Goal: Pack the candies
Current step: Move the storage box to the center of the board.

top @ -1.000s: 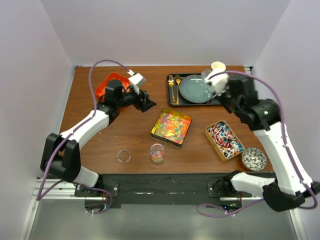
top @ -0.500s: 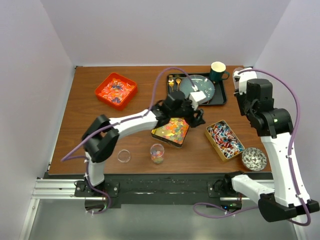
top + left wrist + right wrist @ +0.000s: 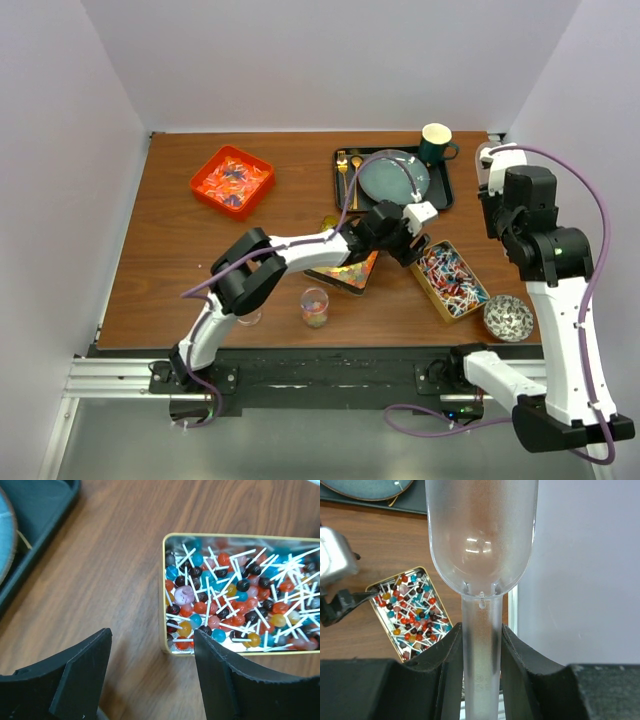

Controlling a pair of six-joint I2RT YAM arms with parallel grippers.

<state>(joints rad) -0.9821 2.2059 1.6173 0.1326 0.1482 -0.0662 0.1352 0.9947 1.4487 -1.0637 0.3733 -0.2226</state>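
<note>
Wood table: left pincer gapes; wrist view reveals right pincer clamping scoop.

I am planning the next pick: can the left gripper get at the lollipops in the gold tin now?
Probably yes. The left gripper hangs open just beside the gold tin, the lollipops lie uncovered, and nothing stands between. The right gripper, shut on a clear plastic stem, is well aside.
</note>
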